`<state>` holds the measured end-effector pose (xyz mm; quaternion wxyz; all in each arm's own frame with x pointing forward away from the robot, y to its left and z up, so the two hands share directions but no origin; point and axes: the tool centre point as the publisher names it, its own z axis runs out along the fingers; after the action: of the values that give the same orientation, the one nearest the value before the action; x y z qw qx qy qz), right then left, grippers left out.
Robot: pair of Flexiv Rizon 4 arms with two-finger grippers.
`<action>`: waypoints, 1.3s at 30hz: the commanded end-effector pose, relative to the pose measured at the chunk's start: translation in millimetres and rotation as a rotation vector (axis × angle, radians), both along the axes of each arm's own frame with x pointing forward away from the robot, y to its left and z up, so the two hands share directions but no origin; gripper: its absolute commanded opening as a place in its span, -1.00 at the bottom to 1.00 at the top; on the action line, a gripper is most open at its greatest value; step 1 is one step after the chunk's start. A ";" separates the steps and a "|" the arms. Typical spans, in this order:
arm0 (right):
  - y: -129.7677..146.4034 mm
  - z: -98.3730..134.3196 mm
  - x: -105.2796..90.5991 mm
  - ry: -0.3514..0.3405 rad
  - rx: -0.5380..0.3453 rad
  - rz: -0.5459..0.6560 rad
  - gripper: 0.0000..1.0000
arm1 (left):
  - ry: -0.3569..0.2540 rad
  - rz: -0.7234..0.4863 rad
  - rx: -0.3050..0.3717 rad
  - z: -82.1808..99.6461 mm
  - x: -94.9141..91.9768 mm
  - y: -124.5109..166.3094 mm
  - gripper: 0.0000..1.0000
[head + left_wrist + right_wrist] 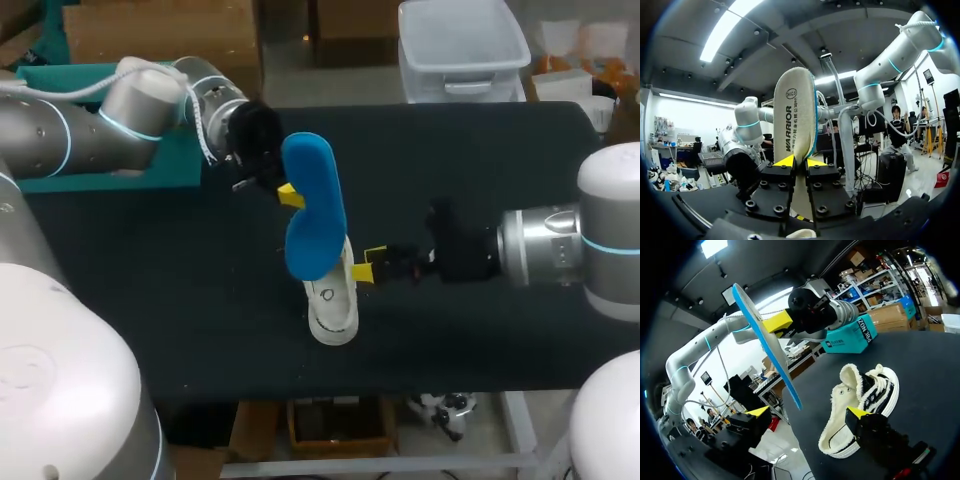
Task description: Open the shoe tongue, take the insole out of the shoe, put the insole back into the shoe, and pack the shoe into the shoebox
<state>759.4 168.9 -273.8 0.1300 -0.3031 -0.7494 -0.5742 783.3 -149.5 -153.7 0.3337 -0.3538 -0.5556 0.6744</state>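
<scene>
1. The shoe (332, 300) lies on its sole close to the near edge of the table (150, 300). Its open top faces up. A hard push could slide it toward that edge, so be gentle.
2. The right gripper (372, 265) is up above the shoe's level. Its fingers are wide apart and hold nothing. Both yellow tips are in the air, higher than the shoe. I think it should close on the insole's low end.
3. The left gripper (799, 161) is clamped tight on the blue insole (313, 205). The insole hangs above the shoe, its low end near the opening but not in it. I think it goes back next: low end first, slowly.
4. The teal shoebox (170, 168) sits at the far left, well apart from the shoe. A wide stretch of table lies between them.
</scene>
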 end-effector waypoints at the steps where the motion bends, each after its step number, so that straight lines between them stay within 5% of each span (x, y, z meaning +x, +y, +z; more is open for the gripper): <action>1: 4.0 3.7 -0.5 -0.023 0.009 0.006 1.00 | 0.030 -0.005 -0.012 -5.6 4.6 -2.8 -1.00; 16: 4.3 4.9 -1.9 -0.029 0.021 0.025 1.00 | -0.039 0.034 -0.018 -1.4 4.0 -0.4 -1.00; 39: 22.8 18.4 -0.4 -0.161 0.073 0.093 1.00 | -0.004 0.032 -0.023 -8.2 9.8 -4.5 -1.00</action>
<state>757.6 190.5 -255.0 0.1059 -0.2180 -0.7504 -0.6149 792.1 -154.3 -160.6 0.3180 -0.3508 -0.5552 0.6838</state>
